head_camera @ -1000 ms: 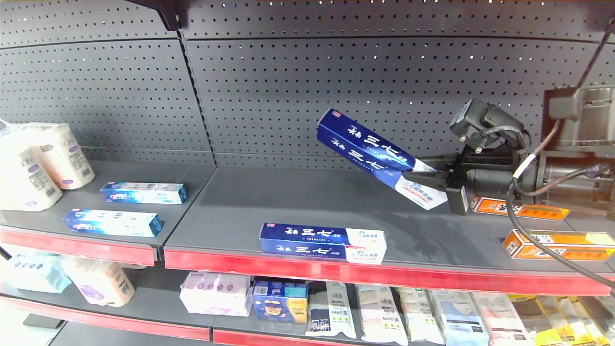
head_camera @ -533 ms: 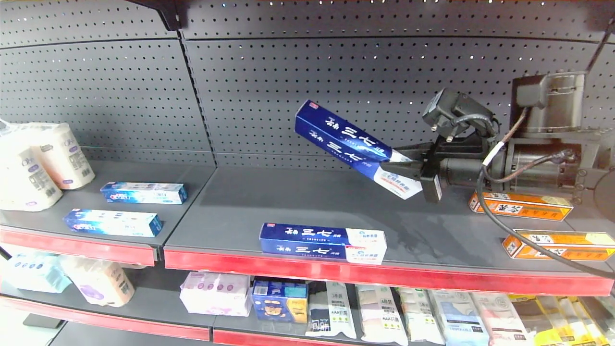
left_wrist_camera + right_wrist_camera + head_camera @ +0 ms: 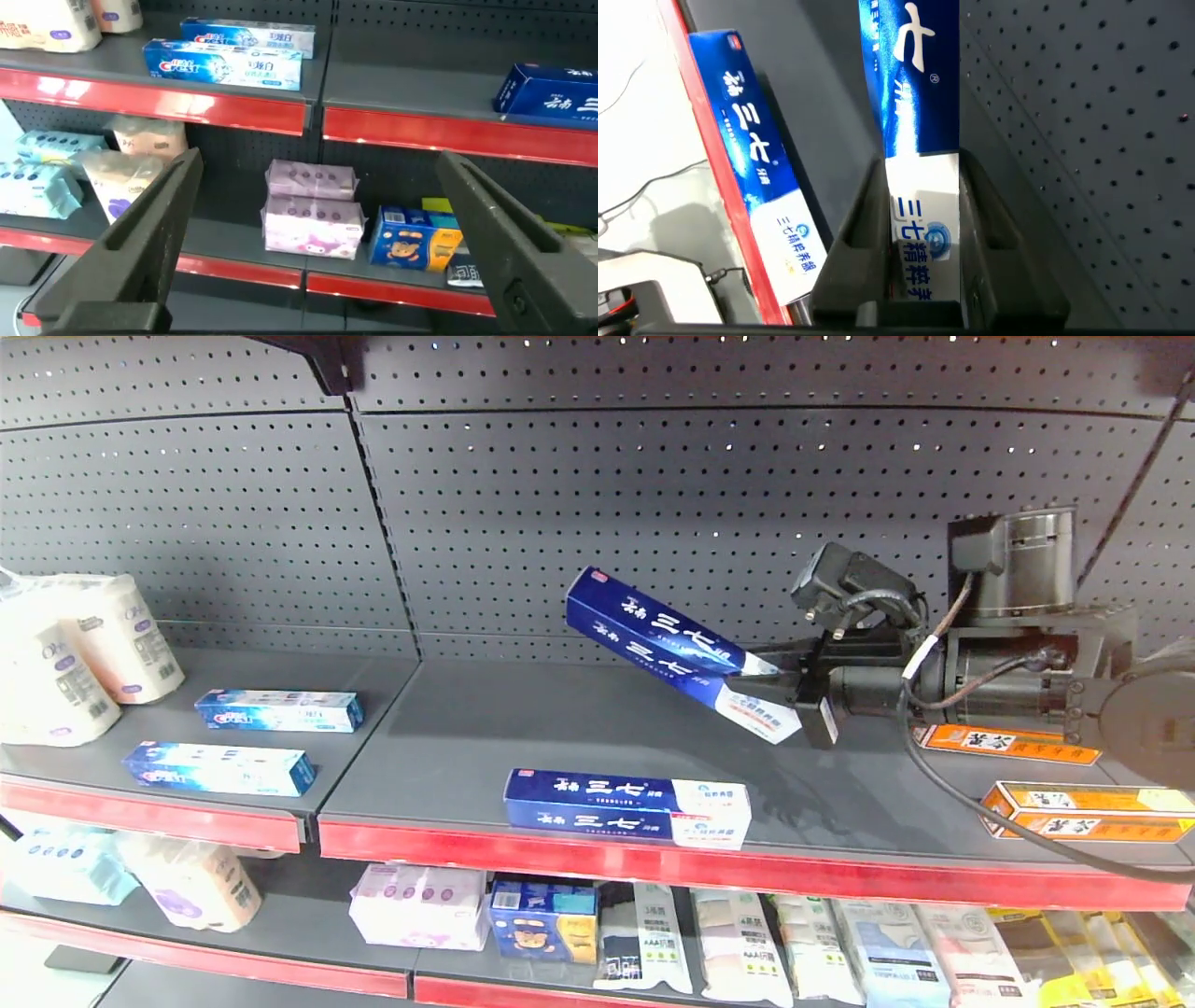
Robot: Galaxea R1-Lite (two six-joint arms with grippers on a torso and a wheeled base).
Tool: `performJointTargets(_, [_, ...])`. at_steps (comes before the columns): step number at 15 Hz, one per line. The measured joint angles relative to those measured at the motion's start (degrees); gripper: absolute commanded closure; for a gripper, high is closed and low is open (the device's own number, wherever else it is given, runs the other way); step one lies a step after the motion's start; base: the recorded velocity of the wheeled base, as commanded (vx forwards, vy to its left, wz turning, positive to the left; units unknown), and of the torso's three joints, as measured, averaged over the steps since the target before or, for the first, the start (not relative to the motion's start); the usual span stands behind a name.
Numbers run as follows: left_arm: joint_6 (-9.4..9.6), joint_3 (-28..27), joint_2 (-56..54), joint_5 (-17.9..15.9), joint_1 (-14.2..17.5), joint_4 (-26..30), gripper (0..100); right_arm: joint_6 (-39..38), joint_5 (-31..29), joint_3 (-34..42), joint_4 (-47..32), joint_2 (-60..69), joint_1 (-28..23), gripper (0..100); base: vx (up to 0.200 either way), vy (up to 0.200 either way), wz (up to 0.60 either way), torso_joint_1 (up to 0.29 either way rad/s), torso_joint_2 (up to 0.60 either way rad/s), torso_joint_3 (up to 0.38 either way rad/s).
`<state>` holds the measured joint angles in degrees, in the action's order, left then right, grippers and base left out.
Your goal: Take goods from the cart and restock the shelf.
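My right gripper (image 3: 780, 693) is shut on the white end of a dark blue toothpaste box (image 3: 672, 651), which tilts up to the left above the middle of the grey shelf (image 3: 560, 728), close to the pegboard. In the right wrist view the held box (image 3: 915, 93) runs out between the fingers (image 3: 854, 233). A matching blue toothpaste box (image 3: 626, 806) lies flat at the shelf's front edge, seen beside the held one (image 3: 752, 177). My left gripper (image 3: 318, 243) hangs open and empty, lower down, facing the lower shelves.
Two orange boxes (image 3: 1083, 808) lie at the shelf's right. Two light blue toothpaste boxes (image 3: 278, 710) and tissue rolls (image 3: 65, 653) occupy the left section. Pink tissue packs (image 3: 313, 210) and a small blue carton (image 3: 411, 243) sit on the shelf below. Bare shelf lies under the held box.
My right arm has carried the blue box leftward along the shelf and, after a brief rise, lowered it toward the shelf surface. The box on the shelf has not moved.
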<state>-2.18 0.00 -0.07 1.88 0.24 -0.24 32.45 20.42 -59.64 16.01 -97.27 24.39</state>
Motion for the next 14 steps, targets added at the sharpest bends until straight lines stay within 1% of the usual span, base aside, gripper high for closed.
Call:
performJointTargets(2, [0.0,0.0,0.0,0.0,0.0,0.0,0,0.3,0.2,-0.1,0.0,-0.9,-0.2,100,0.0,0.0,0.0,0.0,0.0,0.0])
performJointTargets(5, [0.0,0.0,0.0,0.0,0.0,0.0,0,1.5,2.2,0.2,0.0,-0.5,-1.9,100,0.0,0.0,0.0,0.0,0.0,0.0])
performJointTargets(9, [0.0,0.0,0.0,0.0,0.0,0.0,0,1.4,5.6,0.8,0.1,0.4,-7.3,100,0.0,0.0,0.0,0.0,0.0,0.0])
performJointTargets(14, [0.0,0.0,0.0,0.0,0.0,0.0,0,1.5,10.8,0.0,0.7,-1.6,-11.1,100,0.0,0.0,0.0,0.0,0.0,0.0])
